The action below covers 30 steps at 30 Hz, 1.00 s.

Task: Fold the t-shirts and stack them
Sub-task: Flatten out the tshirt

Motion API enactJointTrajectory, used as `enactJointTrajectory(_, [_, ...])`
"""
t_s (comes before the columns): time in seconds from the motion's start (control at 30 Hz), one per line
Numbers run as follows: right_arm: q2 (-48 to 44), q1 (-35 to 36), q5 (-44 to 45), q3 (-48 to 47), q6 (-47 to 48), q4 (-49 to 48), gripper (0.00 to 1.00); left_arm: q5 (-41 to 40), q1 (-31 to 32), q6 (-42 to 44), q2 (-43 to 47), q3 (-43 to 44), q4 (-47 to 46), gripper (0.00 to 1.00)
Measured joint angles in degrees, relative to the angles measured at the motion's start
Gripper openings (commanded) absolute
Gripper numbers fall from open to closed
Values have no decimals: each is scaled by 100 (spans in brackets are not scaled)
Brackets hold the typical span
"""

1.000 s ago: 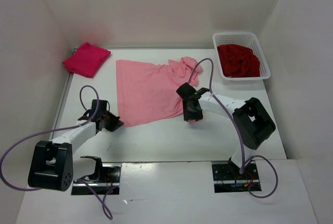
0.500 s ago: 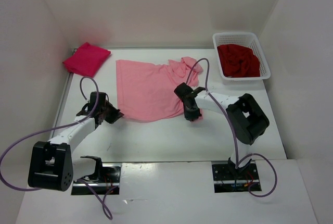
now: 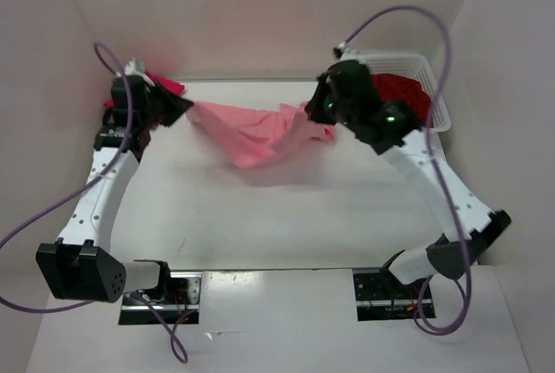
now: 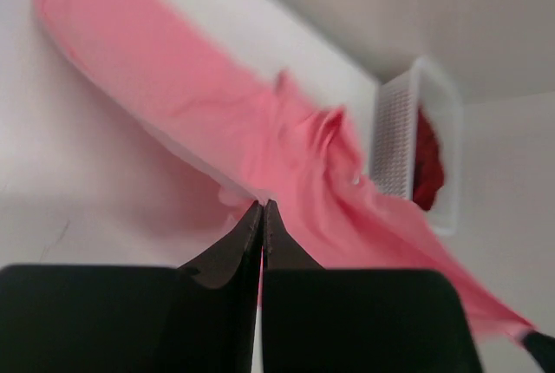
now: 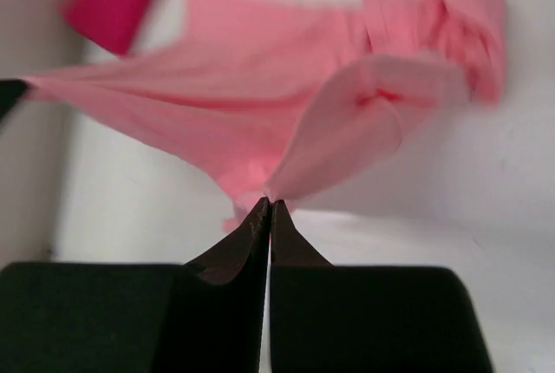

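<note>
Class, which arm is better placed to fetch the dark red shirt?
Probably the right arm: it reaches beside the basket holding the dark red shirt; the left arm is opposite.

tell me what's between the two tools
The light pink t-shirt, sagging, pinched by the left tool at one end and the right tool at the other; clearest in the top view.

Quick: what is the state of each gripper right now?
Left gripper: jaws shut on the light pink t-shirt.
Right gripper: jaws shut on the same light pink t-shirt.
</note>
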<state>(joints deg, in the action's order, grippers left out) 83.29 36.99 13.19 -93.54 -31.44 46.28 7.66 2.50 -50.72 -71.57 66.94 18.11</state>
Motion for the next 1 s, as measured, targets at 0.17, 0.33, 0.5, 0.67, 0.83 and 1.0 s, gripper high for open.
enactJointTrajectory(0.17, [-337, 0, 328, -2588, -46, 236, 0, 291, -544, 173, -468, 2476, 184, 0])
enactJointTrajectory(0.33, [-319, 0, 723, -4741, 4, 289, 0, 289, -1005, 262, -446, 4269, 348, 0])
enactJointTrajectory(0.5, [-293, 0, 955, -5740, 188, 162, 0, 57, -1010, 411, -380, 5121, 612, 0])
enactJointTrajectory(0.67, [-238, 0, 1235, -5477, 424, -96, 0, -57, -1010, 444, -382, 5007, 629, 0])
enactJointTrajectory(0.83, [269, -393, 1014, -4505, 686, -358, 0, -96, -1010, 420, -490, 3847, 341, 0])
enactJointTrajectory(1.0, [1722, -881, 584, -4323, 898, -461, 0, -90, -1010, 404, -1331, 2994, 116, 0])
